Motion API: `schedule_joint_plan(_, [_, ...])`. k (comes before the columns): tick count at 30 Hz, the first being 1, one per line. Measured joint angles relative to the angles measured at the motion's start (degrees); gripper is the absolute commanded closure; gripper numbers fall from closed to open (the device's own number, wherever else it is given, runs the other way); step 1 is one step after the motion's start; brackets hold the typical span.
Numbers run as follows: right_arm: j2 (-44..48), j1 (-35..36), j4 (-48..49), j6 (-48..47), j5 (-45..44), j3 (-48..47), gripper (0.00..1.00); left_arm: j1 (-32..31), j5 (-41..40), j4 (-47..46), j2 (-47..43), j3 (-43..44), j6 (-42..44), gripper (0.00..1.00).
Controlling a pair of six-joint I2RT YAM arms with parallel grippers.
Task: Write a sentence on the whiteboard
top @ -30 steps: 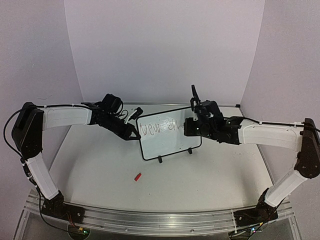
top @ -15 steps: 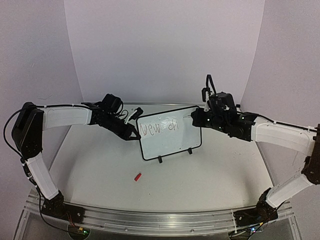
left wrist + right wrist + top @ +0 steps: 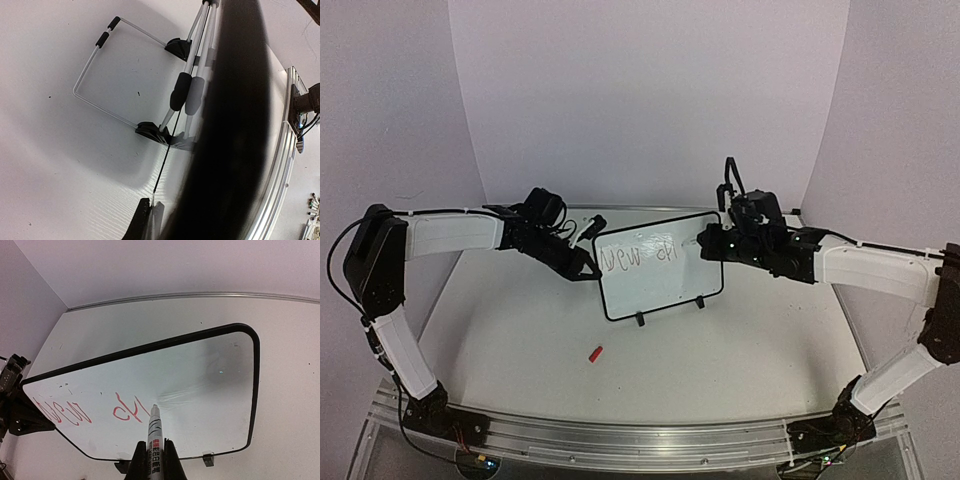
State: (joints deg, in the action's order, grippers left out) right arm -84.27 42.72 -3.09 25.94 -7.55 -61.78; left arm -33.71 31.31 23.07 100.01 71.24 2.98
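Observation:
The whiteboard stands tilted on two black feet in the middle of the table. The sentence is one line along its top, reading "New ch"; in the right wrist view it is red. My left gripper is shut on the whiteboard's left edge, which the left wrist view shows edge-on between my fingers. My right gripper is shut on a white marker. The marker's tip is on or just off the whiteboard, right of the "h".
A small red marker cap lies on the table in front of the board, to its left. The board's wire stand rests on the table behind it. White walls close off the back and both sides.
My right gripper with the marker has moved slightly right and back, near the board's upper right corner. The left arm and the board have not moved.

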Motion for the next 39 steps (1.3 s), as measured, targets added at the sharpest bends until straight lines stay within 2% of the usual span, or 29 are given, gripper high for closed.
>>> schedule_joint_plan(39, [-3.47, -0.31, -0.57, -0.42, 0.50, -0.24, 1.00, 0.00, 0.00, 0.00, 0.00, 0.00, -0.02, 1.00])
